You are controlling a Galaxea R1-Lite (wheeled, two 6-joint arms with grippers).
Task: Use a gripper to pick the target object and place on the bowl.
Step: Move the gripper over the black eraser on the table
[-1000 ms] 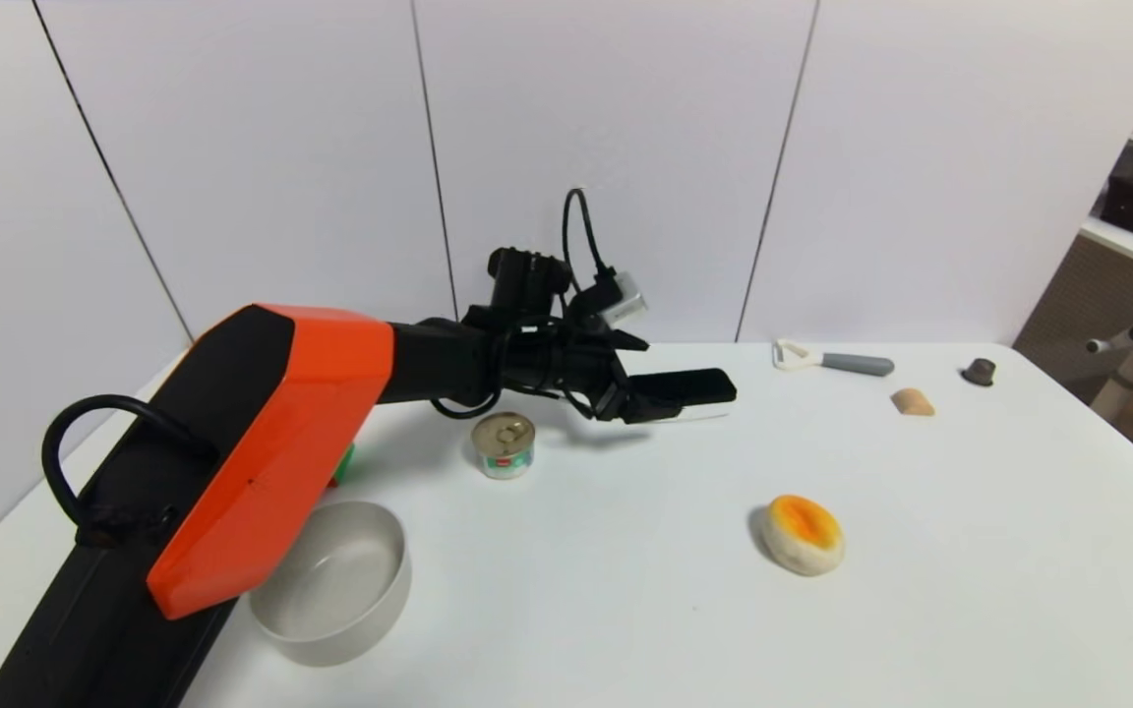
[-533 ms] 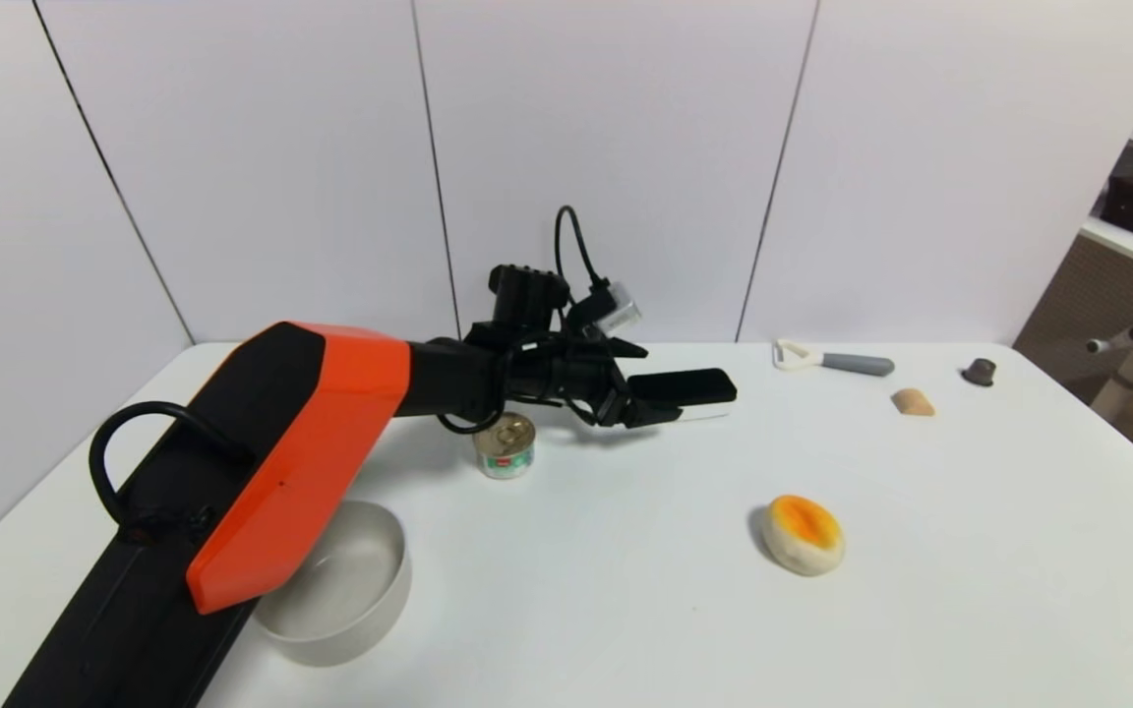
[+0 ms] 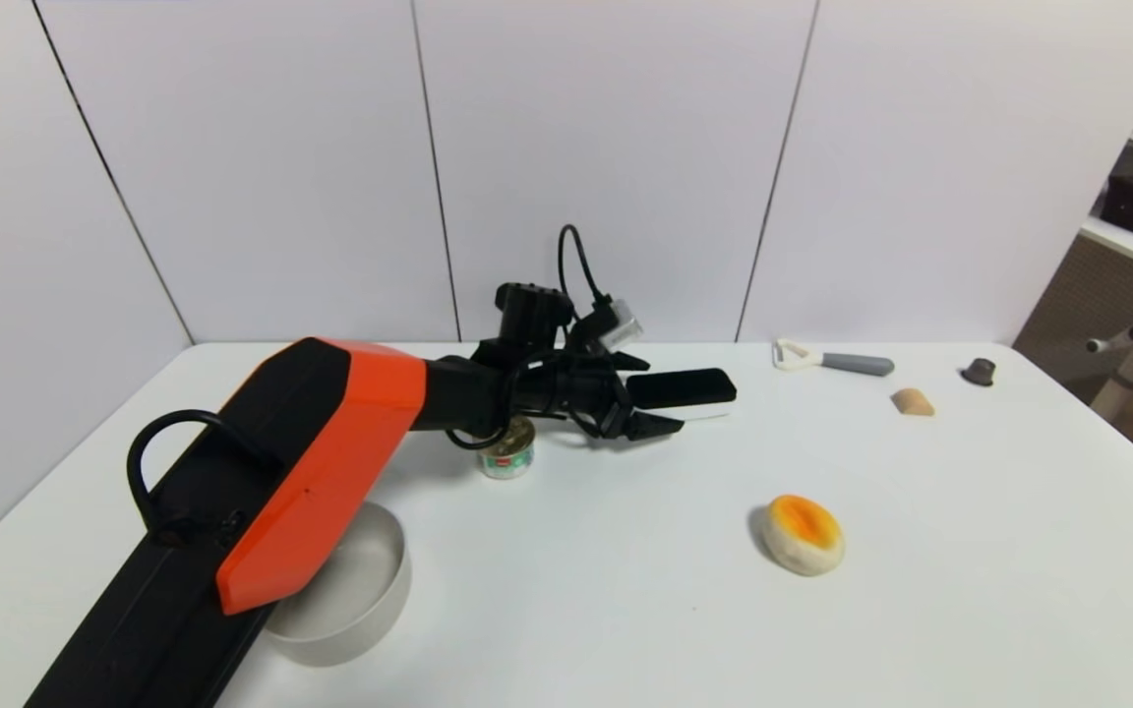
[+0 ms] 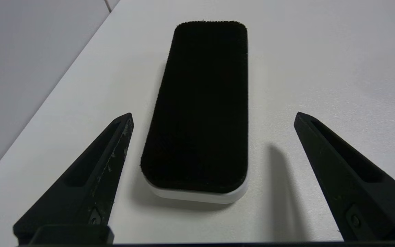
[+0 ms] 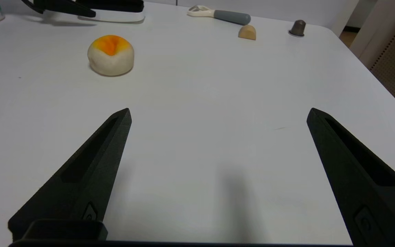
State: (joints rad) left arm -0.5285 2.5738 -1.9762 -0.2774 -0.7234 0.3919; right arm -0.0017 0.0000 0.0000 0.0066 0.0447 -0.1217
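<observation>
The target object (image 3: pixel 689 388), a flat block with a black felt top and a white base, lies on the white table near the back middle. It also shows in the left wrist view (image 4: pixel 201 109) and the right wrist view (image 5: pixel 115 10). My left gripper (image 3: pixel 650 405) is open and low at the block's near end; in its wrist view (image 4: pixel 213 118) the fingertips stand either side of that end, not touching. The grey-beige bowl (image 3: pixel 370 600) stands at the front left, partly hidden by my left arm. My right gripper (image 5: pixel 218 115) is open and empty above bare table.
A gold-lidded tin can (image 3: pixel 509 454) stands under my left forearm. A round orange-topped bun (image 3: pixel 803 534) lies right of centre. A peeler (image 3: pixel 832 360), a tan piece (image 3: pixel 913 401) and a small brown cap (image 3: pixel 979 371) lie at the back right.
My left arm has come down and moved forward, lowering the open gripper to the level of the block's near end. The block has not moved.
</observation>
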